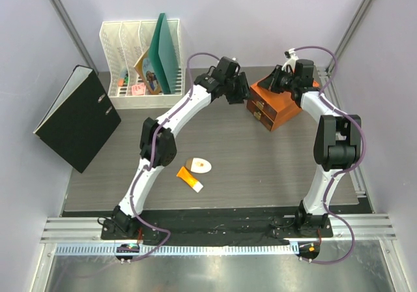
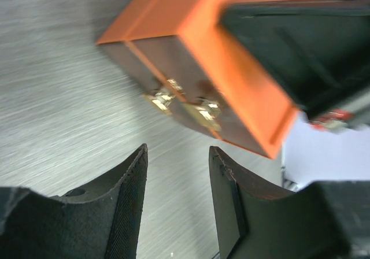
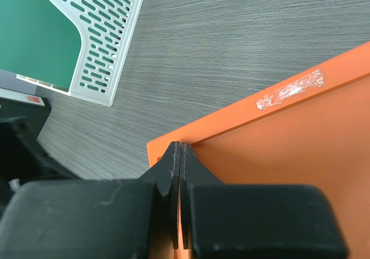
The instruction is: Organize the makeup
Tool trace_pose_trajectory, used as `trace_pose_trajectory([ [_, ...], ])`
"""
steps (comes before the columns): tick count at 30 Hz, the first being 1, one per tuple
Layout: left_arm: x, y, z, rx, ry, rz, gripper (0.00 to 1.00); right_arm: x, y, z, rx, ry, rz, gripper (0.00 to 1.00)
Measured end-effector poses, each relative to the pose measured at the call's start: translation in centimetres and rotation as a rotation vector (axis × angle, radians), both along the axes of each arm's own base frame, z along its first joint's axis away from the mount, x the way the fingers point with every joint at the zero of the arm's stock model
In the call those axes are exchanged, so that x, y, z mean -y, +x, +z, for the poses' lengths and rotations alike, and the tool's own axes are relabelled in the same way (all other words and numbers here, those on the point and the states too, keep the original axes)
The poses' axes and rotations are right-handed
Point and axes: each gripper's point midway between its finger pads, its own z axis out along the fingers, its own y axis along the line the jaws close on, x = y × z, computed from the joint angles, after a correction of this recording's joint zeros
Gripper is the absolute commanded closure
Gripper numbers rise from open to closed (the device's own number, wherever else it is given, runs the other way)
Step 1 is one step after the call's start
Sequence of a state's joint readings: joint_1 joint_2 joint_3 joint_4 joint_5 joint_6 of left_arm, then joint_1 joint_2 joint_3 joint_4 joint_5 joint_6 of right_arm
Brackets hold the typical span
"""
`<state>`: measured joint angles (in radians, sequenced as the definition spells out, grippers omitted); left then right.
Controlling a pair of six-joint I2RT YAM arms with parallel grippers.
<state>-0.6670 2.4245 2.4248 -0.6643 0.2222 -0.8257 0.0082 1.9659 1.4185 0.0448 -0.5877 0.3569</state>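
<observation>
Left wrist: left end effector [image 2: 176, 155], part-open and empty, faces the orange drawer box's [image 2: 191, 16] 2 brass pulls [image 2: 185, 104] (centre on 1 before closing). The right end effector [image 3: 180, 150], pinched shut, sits at its top edge. On the desk [image 1: 273, 168] lie the white oval compact [image 1: 199, 165] and orange white-capped tube [image 1: 189, 179].

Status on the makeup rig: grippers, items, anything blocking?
Left gripper open, facing handles of orange drawer box. Right gripper shut, over the box's top corner. White oval compact and orange tube loose mid-table, untouched.

Grey table [image 1: 260, 168] bears white compact [image 1: 199, 165], orange tube [image 1: 189, 179], drawer box [image 1: 281, 113], rack [image 1: 130, 57].
</observation>
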Motion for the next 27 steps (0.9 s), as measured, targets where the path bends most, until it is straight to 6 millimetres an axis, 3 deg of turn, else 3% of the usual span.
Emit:
trace_pose_trajectory([
  [5,-0.6,0.0,-2.7,-0.047,0.053,0.022,0.52,0.0,0.0,0.0,0.0,0.0,0.0,0.99],
  [9,-0.3,0.1,-3.5,-0.065,0.048,0.025,0.5,0.0,0.0,0.0,0.0,0.0,0.0,0.99],
  [15,0.8,0.1,-3.8,-0.094,-0.009,0.018,0.45,0.0,0.0,0.0,0.0,0.0,0.0,0.99],
  [27,2.5,0.4,-3.0,-0.105,-0.112,0.004,0.45,0.0,0.0,0.0,0.0,0.0,0.0,0.99],
])
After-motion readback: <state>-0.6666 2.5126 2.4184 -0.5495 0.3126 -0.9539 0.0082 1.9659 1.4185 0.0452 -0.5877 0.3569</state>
